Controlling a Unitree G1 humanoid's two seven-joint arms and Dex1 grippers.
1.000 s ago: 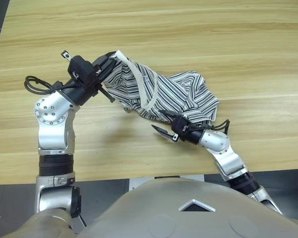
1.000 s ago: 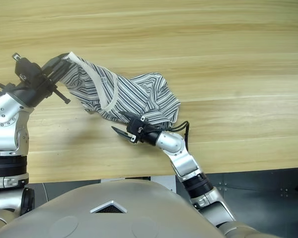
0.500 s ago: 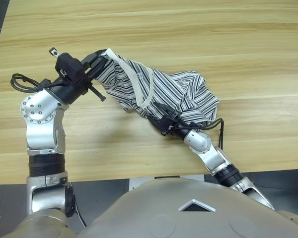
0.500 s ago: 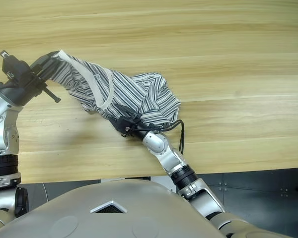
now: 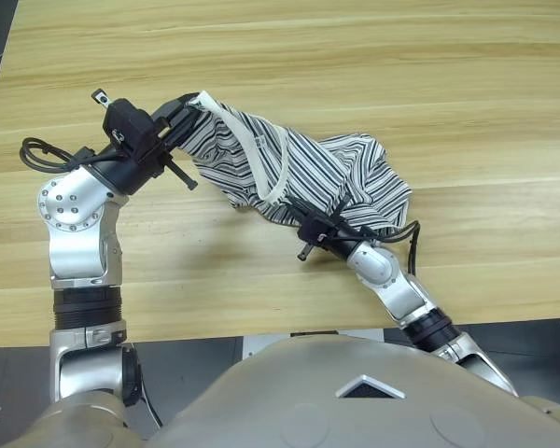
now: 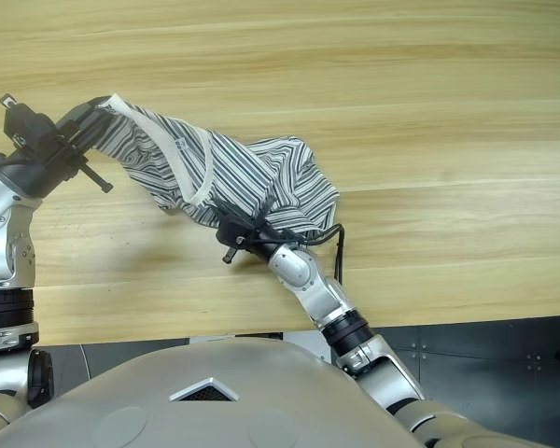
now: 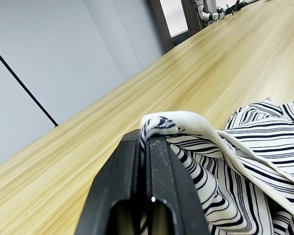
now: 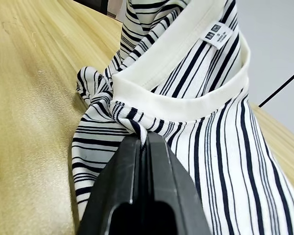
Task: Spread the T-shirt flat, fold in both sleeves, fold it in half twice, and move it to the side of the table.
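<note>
On wooden worktop (image 5: 373, 65), just clamped right gripper (image 5: 310, 224), spread a second ago, onto bunched T-shirt (image 5: 345, 173) below collar (image 5: 273, 177); pinching collar in left gripper (image 5: 191, 105) toward left edge. Ready for pulling flat.

The crumpled striped fabric T-shirt (image 5: 331, 173) is white with thin black stripes, its neckband (image 8: 186, 105) plain cream; the wooden table (image 5: 355, 56) is pale honey, streak-grained; left claw (image 5: 189, 105) and right claw (image 5: 308, 219) are black

Silver arms (image 5: 75, 233) with black joints and cables (image 5: 26, 147).
</note>
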